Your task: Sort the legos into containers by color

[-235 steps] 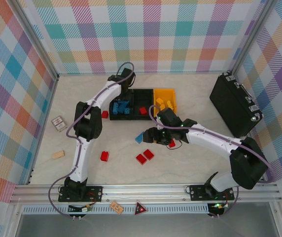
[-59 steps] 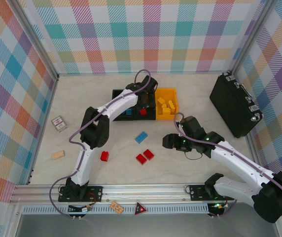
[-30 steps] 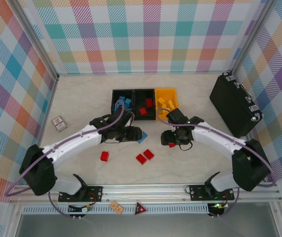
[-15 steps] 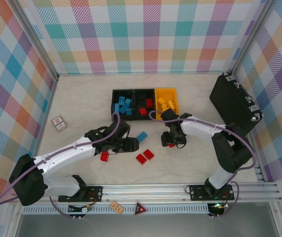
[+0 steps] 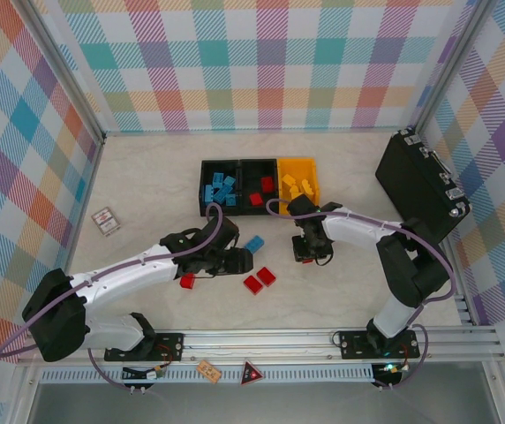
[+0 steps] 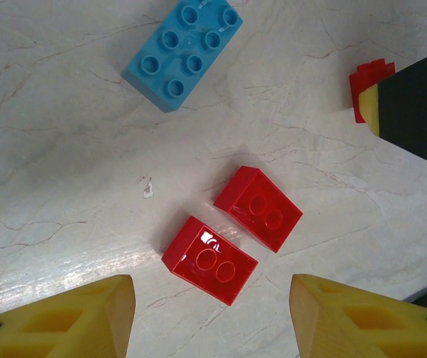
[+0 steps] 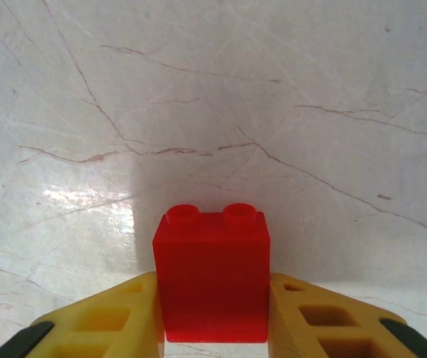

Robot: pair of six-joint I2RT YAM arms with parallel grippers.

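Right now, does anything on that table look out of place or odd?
Nothing spilled or broken. The oddity is a small card lying far left, no brick at all. The right claw grips a red brick.

We count three bins: two black, the left black bin (image 5: 205,208) and the middle black bin (image 5: 244,209), and one yellow-orange bin (image 5: 297,162). Outside them we find four red bricks: a lone red brick (image 5: 186,281), a near red brick (image 5: 252,283), a far red brick (image 5: 267,276) and a fourth red brick (image 7: 212,287). There is also one blue brick (image 5: 253,244). The middle black bin holds two binned red bricks (image 5: 267,184). We cannot count the bunched pieces in the outer bins. We see one black hard case (image 5: 420,185) and one small card (image 5: 104,220).
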